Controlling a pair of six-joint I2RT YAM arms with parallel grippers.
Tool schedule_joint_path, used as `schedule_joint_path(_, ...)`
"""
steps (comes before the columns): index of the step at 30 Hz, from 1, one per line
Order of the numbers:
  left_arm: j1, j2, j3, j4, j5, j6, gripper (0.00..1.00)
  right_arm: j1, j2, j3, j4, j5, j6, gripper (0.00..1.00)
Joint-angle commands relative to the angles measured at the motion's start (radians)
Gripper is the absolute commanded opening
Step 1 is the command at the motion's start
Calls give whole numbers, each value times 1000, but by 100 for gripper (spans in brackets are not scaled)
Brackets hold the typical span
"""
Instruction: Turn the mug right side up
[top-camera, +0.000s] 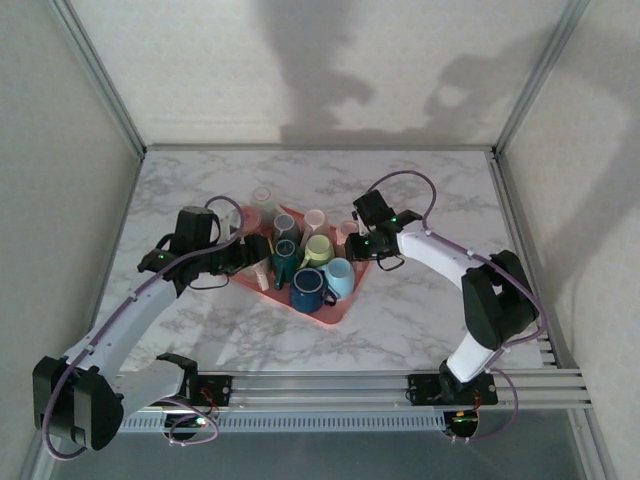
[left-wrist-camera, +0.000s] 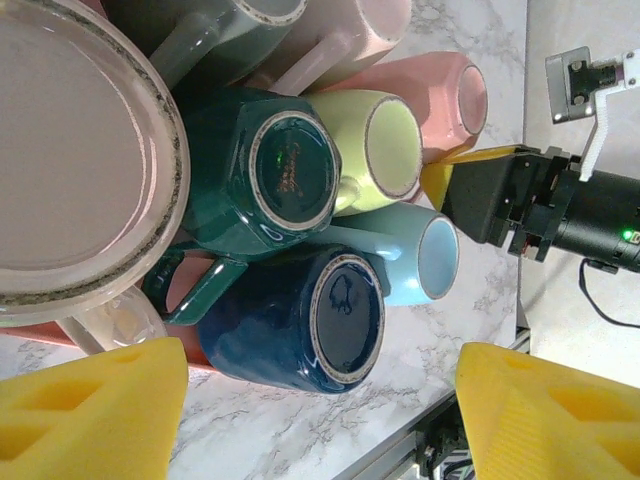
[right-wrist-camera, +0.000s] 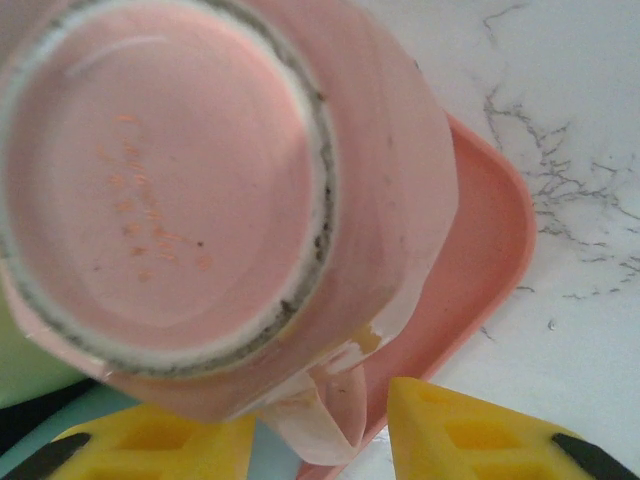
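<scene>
Flanking handle (right-wrist-camera: 318, 422) of pink mug (right-wrist-camera: 170, 190) sits right claw (right-wrist-camera: 285, 405).

You have soft, even light in the top view. It comes from the near side, so the arms throw broad, blurred shadows up the back wall (top-camera: 330, 70) and fainter ones on the marble table (top-camera: 250, 345). Nothing there is blown out. In the left wrist view the navy mug (left-wrist-camera: 290, 330) carries small glints on its glaze, and the yellow fingers (left-wrist-camera: 90, 415) at the bottom edge are out of focus. In the right wrist view the pink mug (right-wrist-camera: 200, 190) sits very close and looks soft, and the marble beyond is washed pale.
</scene>
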Motion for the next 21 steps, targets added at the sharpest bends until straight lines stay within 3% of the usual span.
schedule_joint_path(1, -12, 18, 20, 27, 6, 5, 71, 11, 24, 9, -12, 72, 0, 39)
schedule_joint_path(10, -15, 39, 51, 6, 7, 13, 71, 14, 39, 8, 17, 100, -69, 34)
schedule_joint_path(21, -19, 21, 46, 8, -7, -4, 71, 23, 43, -15, 54, 90, -337, 35)
